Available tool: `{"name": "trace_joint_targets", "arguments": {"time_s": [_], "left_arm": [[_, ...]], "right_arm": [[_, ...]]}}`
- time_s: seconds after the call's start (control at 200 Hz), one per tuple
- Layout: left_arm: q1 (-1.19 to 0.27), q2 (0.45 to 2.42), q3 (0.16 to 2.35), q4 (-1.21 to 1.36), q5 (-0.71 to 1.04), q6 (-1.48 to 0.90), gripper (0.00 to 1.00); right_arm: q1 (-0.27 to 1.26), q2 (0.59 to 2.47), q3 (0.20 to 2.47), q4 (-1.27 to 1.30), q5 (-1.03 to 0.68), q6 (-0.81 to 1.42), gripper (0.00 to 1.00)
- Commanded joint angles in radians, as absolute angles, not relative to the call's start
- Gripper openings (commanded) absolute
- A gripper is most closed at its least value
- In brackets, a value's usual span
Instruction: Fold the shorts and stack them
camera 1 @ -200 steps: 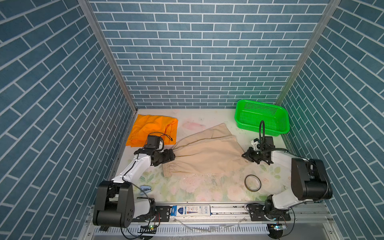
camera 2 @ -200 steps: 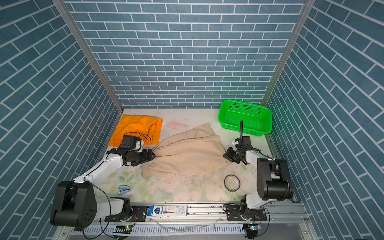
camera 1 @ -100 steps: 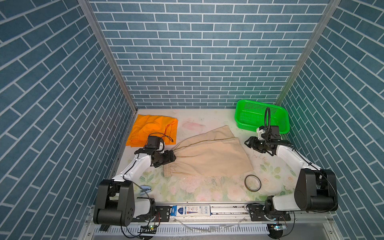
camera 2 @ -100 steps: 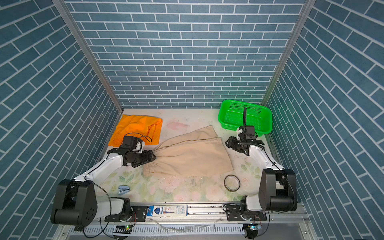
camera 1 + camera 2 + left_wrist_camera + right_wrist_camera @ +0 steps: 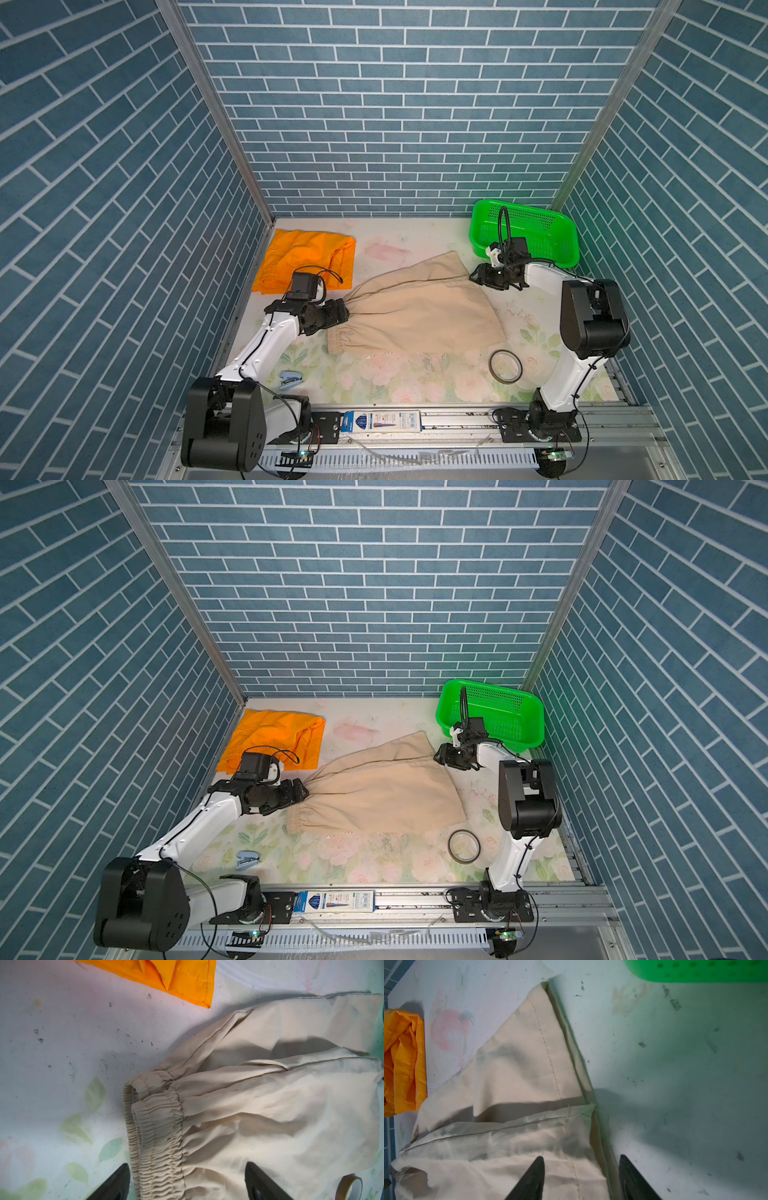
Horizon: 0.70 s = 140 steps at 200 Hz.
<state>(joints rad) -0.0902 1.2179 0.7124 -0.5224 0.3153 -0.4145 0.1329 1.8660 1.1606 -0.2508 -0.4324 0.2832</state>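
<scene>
Stained floral mat (image 5: 395, 384), blue-brick walls (image 5: 395, 124); L gripper (image 5: 341, 314) & R gripper (image 5: 476, 276), jaws apart, over beige shorts (image 5: 419, 316).

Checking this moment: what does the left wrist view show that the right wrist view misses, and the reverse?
Left wrist only: the gathered waistband and a tape roll. Right wrist only: the green basket. Both: the beige shorts, the orange shorts, the floral table cover, and an open claw over the beige cloth, the left claw and the right claw respectively.
</scene>
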Motion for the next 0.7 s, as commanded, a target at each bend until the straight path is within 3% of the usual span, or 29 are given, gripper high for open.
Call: {"name": "trace_joint_targets", "arguments": {"time_s": [0.0,0.18,0.36,0.695], "left_arm": [[-0.089,1.238,0.701,-0.515,0.330,-0.422,0.88],[-0.089,1.270,0.701,-0.517,0.331,-0.410,0.88],[-0.089,1.276,0.701,-0.503,0.331,-0.411,0.87],[-0.088,1.284,0.701,-0.514,0.287,-0.393,0.87]], "right_arm": [[0.133,1.914,1.194,-0.227,-0.461,0.250,0.55],[0.135,1.968,1.232,-0.197,-0.535,0.274,0.38],[0.138,1.960,1.256,-0.211,-0.556,0.279,0.00],[0.168,1.795,1.330,-0.348,-0.483,0.233,0.00]]}}
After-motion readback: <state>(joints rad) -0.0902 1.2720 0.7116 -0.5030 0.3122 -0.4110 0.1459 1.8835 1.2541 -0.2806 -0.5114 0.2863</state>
